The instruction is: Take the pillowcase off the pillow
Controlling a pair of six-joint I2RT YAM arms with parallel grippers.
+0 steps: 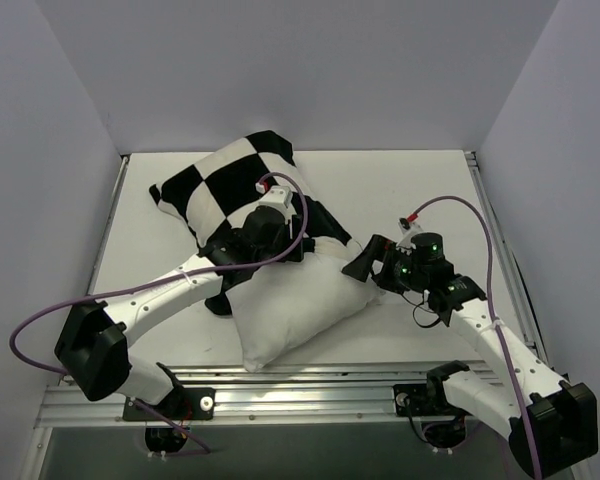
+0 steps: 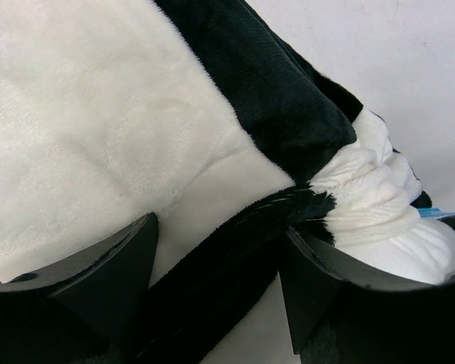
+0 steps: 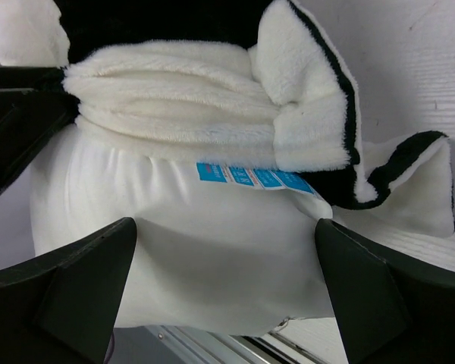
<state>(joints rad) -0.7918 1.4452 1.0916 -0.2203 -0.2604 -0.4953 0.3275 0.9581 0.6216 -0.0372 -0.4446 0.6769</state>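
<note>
The pillow [image 1: 295, 305] lies on the table [image 1: 160, 240], its near half sticking out toward the arms. The pillowcase [image 1: 225, 185] covers its far half and bunches up across the middle. The left gripper [image 1: 280, 240] sits on top of that bunched edge. The right gripper [image 1: 365, 265] is at the pillow's right corner, fingers on either side of it.

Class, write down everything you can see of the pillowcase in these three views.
The pillowcase is soft, plush fabric in large black and white squares. It is partly pulled off: it covers the far end of the pillow, and its open edge is bunched in folds across the middle. It lies on the table. The open left gripper straddles its bunched hem; the open right gripper straddles the bare pillow just below it.
</note>
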